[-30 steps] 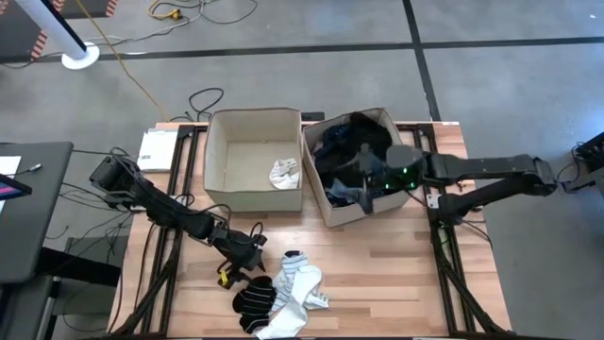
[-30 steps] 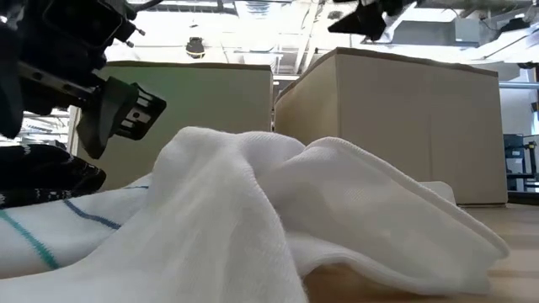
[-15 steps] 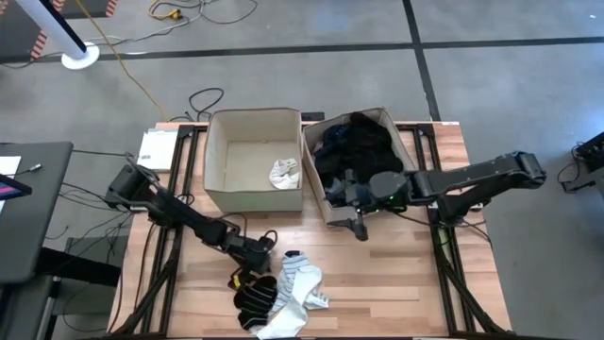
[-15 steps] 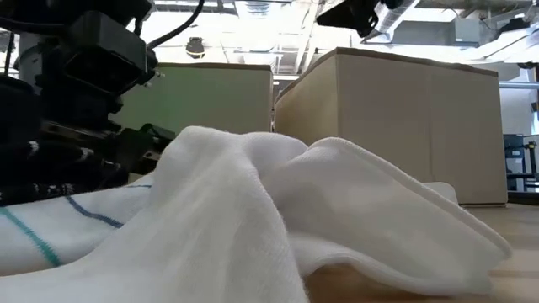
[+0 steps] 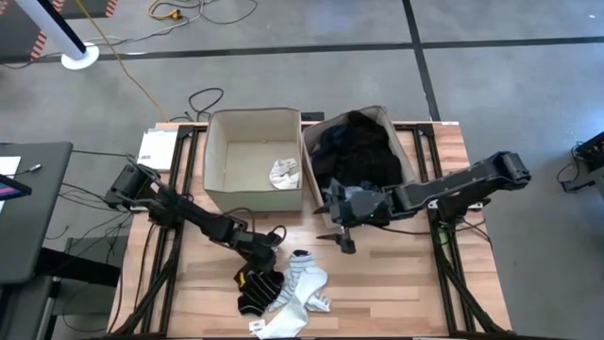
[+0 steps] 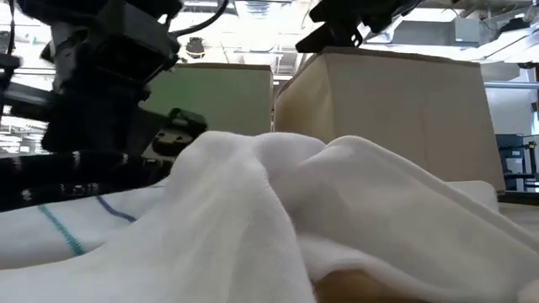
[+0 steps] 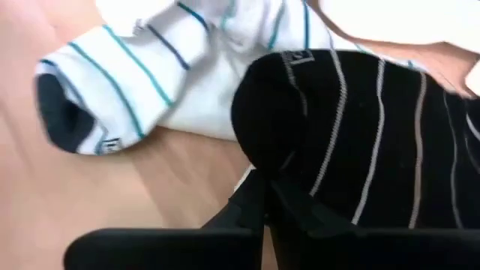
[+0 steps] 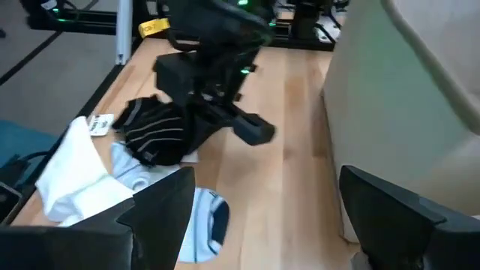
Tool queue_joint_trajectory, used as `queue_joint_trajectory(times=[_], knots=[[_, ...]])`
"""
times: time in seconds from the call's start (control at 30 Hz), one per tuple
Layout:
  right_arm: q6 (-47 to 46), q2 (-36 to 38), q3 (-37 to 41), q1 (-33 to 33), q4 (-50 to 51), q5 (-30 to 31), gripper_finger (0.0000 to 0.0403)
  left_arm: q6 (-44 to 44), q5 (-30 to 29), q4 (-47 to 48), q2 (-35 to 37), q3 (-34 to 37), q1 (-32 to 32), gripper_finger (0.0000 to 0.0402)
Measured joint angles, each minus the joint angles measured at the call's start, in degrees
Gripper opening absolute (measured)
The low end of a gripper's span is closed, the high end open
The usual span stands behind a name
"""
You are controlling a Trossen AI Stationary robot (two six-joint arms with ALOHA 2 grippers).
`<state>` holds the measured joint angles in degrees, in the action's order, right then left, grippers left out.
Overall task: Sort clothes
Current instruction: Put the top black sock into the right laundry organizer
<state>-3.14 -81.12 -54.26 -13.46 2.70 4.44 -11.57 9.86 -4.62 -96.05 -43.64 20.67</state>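
Beside the table edge (image 5: 283,335), left pincer (image 5: 253,279) apparently pinches black striped sock (image 7: 360,142).

Wooden table (image 5: 396,283), pale slats on a black frame. Two beige square fabric bins at its far edge, touching side by side: left bin (image 5: 253,121), right bin (image 5: 404,156). White booklet (image 5: 156,148) at the table's far left corner. Yellow cable (image 5: 132,76) and black cable (image 5: 206,98) on grey floor (image 5: 283,66).

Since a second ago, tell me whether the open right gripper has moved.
Yes. The right gripper has left the beige fabric bin of dark clothes and now hangs over the bare wooden table.
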Motion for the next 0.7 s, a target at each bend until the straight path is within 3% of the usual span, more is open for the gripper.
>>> queue_joint_trajectory(times=[0.17, 0.33, 0.7], knots=[[0.21, -0.41, 0.01, -2.93, -0.67, 0.28, 0.0344, -4.07, -0.03, 8.92, 0.02, -5.9, -1.16, 0.0002], [2.64, 3.29, 0.35, -5.91, 3.42, 5.59, 0.0344, -8.13, -0.9, 17.47, 0.04, -12.28, -1.67, 0.0002], [9.41, 13.4, 0.39, -12.2, -2.22, 8.65, 0.0344, -14.01, -9.04, 33.56, 0.04, -23.24, -2.11, 0.0001]])
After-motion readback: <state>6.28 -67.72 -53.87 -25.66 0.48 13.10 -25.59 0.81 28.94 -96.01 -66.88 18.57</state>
